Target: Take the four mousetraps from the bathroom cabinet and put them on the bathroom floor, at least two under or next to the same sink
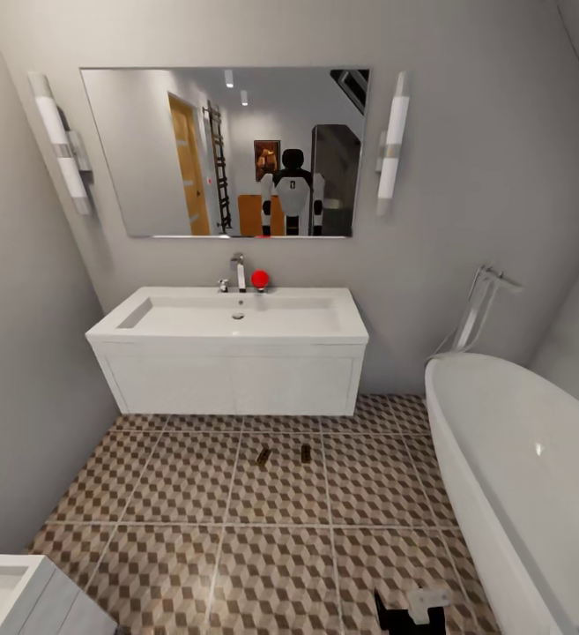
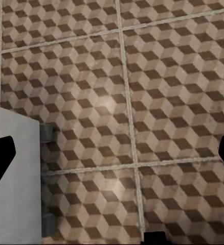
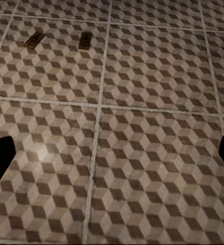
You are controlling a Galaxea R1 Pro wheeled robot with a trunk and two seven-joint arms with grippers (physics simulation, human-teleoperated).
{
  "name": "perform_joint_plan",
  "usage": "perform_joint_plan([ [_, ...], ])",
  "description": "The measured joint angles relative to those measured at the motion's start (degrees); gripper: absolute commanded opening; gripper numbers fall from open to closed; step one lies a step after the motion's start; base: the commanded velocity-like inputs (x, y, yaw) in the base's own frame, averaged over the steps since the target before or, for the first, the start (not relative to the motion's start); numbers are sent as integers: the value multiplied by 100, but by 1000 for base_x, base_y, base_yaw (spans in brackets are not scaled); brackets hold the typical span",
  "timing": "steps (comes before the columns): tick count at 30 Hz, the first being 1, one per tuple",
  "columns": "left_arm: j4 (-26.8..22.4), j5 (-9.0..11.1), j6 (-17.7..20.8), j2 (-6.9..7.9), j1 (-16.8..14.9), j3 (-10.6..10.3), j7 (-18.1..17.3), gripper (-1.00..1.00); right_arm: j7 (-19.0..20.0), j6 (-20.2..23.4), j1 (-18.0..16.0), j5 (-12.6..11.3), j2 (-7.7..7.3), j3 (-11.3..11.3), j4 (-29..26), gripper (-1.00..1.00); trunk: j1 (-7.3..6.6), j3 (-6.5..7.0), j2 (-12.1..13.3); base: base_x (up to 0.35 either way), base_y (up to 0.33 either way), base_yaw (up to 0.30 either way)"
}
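2 mousetraps [image 1: 284, 454] on bathroom floor [image 1: 183, 494] near sink [image 1: 236, 317]; left pincer [image 2: 112, 153] & right pincer [image 3: 112, 158] wide open, empty.

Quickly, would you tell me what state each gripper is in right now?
Left gripper: open, holding nothing, over the bathroom floor.
Right gripper: open, holding nothing, above the tiles, with two mousetraps lying ahead.

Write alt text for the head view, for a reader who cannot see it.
Two small brown mousetraps lie side by side on the cube-patterned bathroom floor, just in front of a white wall-hung sink with a chrome tap, under a wide mirror. A white bathtub curves along the right.
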Motion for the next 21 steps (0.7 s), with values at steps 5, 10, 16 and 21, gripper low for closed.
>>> perform_joint_plan([
  [5,-1,0,0,0,0,-2,0,100,1,-1,1,0,0,0,0,100,0,0,0,-326,0,0],
  [10,-3,0,0,0,0,-3,0,100,1,3,1,0,0,0,0,100,0,0,0,-332,0,0],
  [16,-5,0,0,1,0,0,0,100,1,1,1,0,0,0,0,100,0,0,0,-333,0,0],
  [21,-5,-2,0,2,-1,-2,-2,100,-1,-4,0,-1,1,-1,0,100,0,0,-1,-276,0,0],
])
